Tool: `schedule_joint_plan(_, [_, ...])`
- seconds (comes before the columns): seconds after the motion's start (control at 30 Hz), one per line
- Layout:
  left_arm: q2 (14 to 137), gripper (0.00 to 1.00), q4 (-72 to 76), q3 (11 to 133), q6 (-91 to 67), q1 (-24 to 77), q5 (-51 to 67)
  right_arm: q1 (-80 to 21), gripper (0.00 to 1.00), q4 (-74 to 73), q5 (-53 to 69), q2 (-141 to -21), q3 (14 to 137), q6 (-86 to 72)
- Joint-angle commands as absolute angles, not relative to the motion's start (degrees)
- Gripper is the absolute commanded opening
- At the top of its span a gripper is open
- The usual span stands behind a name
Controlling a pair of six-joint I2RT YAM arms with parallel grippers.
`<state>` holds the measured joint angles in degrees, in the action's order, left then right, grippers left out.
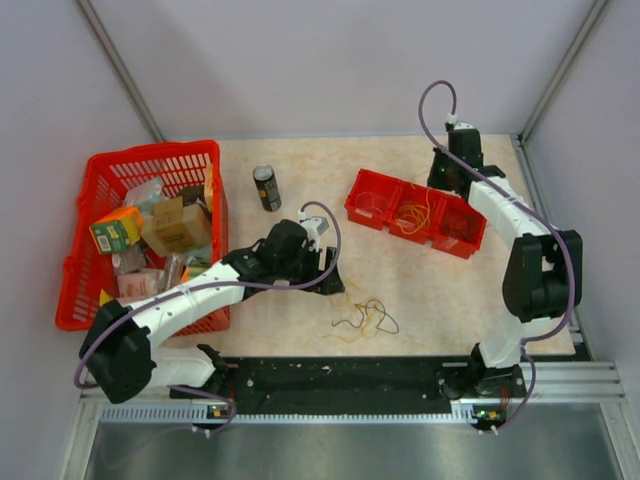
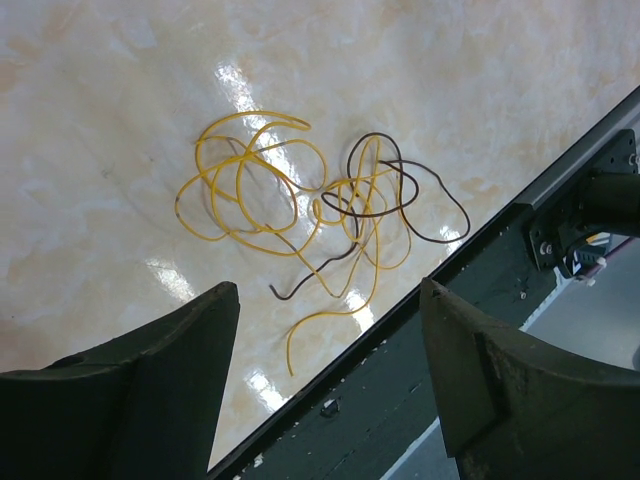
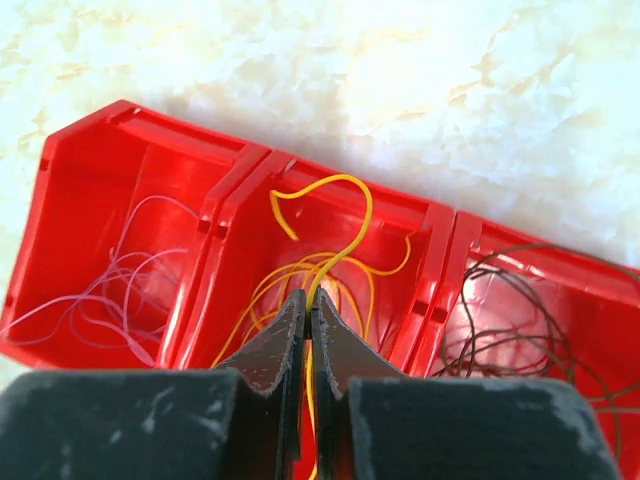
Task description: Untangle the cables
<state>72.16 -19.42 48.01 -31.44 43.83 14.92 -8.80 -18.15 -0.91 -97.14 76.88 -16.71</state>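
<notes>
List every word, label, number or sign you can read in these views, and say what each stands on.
No text can be read in any view.
Dark can: label too small and blurred to read.
Green and yellow box in the red basket: print blurred.
Brown carton beside it: no legible text.
Red compartment tray: no marking visible.

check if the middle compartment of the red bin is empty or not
Not empty: yellow wires lie looped inside the red bin's middle compartment.
</notes>
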Motion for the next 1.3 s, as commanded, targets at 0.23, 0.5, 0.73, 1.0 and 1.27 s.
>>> schedule_joint_plan(0.23, [71.46, 0.82, -19.42, 49.92, -29.79, 44.38, 13.71, -8.26, 0.0, -22.24, -7.38, -109.42, 93.94, -4.4])
schedule_joint_plan(0.5, [70.75, 0.81, -19.25, 49.13, -30.06, 44.56, 13.54, -8.52, 0.0, -25.4, -6.77, -111.63, 97.22, -2.54])
schedule_joint_plan(0.73, [70.4, 0.8, -17.75, 48.25, -30.59, 44.65, 13.63, -12.04, 0.0, -21.98, -4.4, -102.32, 82.38, -7.63])
schedule_joint_plan(1.0, [70.75, 0.79, -17.05, 48.08, -30.41, 44.65, 14.06, -12.66, 0.0, -17.06, 9.21, -94.74, 71.19, -17.83])
schedule_joint_plan(1.27, [69.7, 0.8, -16.7, 47.37, -30.94, 45.0, 14.51, -12.66, 0.0, -17.32, 20.37, -101.16, 75.76, -22.84])
